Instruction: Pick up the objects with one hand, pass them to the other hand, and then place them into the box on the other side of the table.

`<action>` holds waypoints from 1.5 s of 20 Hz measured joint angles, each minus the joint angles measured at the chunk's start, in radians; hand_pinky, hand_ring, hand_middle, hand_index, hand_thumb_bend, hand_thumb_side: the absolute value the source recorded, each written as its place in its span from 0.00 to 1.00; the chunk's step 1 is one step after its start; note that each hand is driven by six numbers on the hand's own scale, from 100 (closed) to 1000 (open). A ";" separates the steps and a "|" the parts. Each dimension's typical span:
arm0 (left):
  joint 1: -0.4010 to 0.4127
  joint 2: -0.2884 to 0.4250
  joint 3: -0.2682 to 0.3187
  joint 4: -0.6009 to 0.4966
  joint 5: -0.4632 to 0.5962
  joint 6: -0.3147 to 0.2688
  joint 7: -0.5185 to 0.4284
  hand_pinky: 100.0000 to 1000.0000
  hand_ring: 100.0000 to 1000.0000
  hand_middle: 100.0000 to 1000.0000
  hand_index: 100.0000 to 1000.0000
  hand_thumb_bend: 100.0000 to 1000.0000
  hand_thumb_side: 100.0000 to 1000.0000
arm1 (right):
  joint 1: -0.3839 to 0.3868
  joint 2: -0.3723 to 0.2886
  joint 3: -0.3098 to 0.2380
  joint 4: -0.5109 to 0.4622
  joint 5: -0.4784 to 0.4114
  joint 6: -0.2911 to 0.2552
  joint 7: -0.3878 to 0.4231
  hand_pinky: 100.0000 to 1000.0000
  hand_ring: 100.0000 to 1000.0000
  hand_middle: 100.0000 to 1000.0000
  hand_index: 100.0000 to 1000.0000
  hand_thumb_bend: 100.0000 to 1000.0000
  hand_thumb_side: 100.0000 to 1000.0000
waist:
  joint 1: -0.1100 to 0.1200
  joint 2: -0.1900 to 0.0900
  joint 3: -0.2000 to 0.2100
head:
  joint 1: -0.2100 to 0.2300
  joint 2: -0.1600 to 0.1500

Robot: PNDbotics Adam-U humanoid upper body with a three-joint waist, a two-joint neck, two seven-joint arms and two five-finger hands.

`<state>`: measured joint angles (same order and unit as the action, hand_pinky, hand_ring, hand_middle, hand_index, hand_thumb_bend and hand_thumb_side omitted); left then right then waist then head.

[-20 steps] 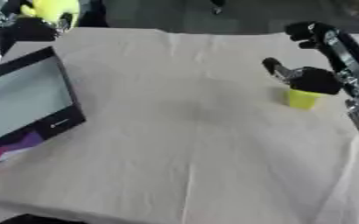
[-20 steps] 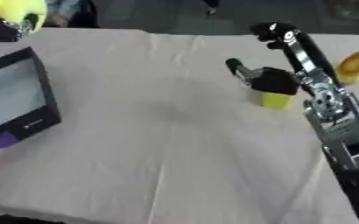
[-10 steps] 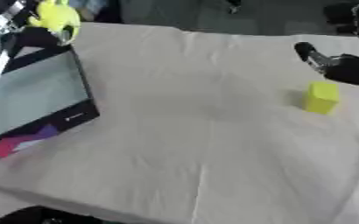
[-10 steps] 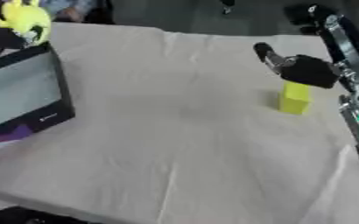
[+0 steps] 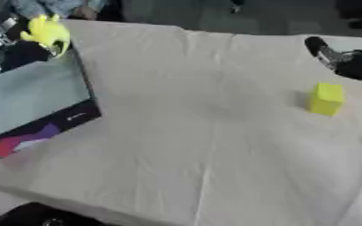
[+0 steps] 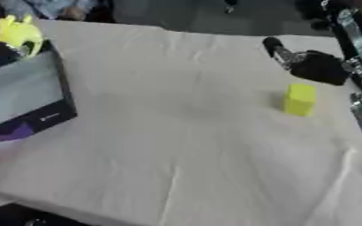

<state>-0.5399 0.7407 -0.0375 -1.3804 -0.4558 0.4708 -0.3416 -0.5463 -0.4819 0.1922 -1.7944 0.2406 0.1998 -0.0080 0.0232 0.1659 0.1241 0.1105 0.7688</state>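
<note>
A small yellow block (image 6: 300, 99) stands upright on a pale cloth-covered table (image 5: 192, 132), toward the right side and a little past the middle in depth. Nothing touches it; bare cloth surrounds its base on every side.

Just beyond and slightly right of the block hovers the robot's right hand (image 6: 317, 66), black with silver parts. It comes in from the upper right, with its arm running down along the right edge of the right eye view. One finger (image 6: 275, 47) sticks out to the left, bent, above the table surface. The hand holds nothing and is apart from the block, with a clear gap of cloth between them. The rest of its fingers are hard to make out, but the hand reads as released rather than clenched.

On the far left side of the table sits the box (image 5: 33, 103), a shallow dark-walled tray with a grey interior and a patch of red and purple on its near outer wall. It lies well apart from the block, across the width of the table.

At the box's far corner, the robot's left hand (image 5: 22, 54) shows as a dark shape, and a bright yellow object (image 5: 47, 32) with a lumpy outline sits at its top. That hand is gripping the yellow object above the table.

The cloth shows soft creases running toward the near edge.
</note>
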 measured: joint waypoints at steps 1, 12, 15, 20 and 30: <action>0.004 0.001 0.001 0.011 -0.004 0.000 -0.004 0.71 0.61 0.52 0.42 0.18 0.19 | 0.000 0.000 -0.001 -0.001 0.000 0.000 -0.003 0.83 0.82 0.75 0.79 0.38 0.26 | 0.000 0.001 0.000 | 0.000 0.000; 0.019 0.003 0.004 0.109 -0.041 -0.026 -0.057 0.79 0.75 0.71 0.72 0.49 0.23 | -0.008 -0.002 -0.012 -0.008 -0.001 0.002 -0.015 0.83 0.82 0.75 0.79 0.38 0.26 | -0.004 0.004 -0.007 | 0.006 0.000; 0.023 0.004 0.004 0.117 -0.067 -0.035 -0.078 0.86 0.82 0.79 0.82 0.74 0.29 | -0.008 -0.007 -0.012 -0.009 -0.001 0.002 -0.016 0.83 0.82 0.75 0.79 0.38 0.26 | -0.004 0.004 -0.007 | 0.007 0.000; 0.029 0.006 0.013 0.121 -0.097 -0.042 -0.092 0.86 0.82 0.79 0.83 0.78 0.32 | -0.008 -0.008 -0.015 -0.009 -0.001 0.003 -0.019 0.83 0.82 0.75 0.79 0.38 0.26 | -0.004 0.004 -0.007 | 0.005 0.000; 0.028 0.006 0.036 0.078 -0.081 -0.033 -0.015 0.82 0.77 0.75 0.79 0.68 0.30 | -0.015 -0.030 -0.033 -0.012 0.000 0.004 -0.027 0.83 0.82 0.76 0.80 0.39 0.25 | -0.004 0.004 -0.007 | -0.039 0.000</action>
<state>-0.5114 0.7470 -0.0020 -1.3021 -0.5369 0.4382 -0.3571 -0.5615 -0.5122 0.1595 -1.8061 0.2404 0.2034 -0.0354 0.0194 0.1700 0.1171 0.0712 0.7688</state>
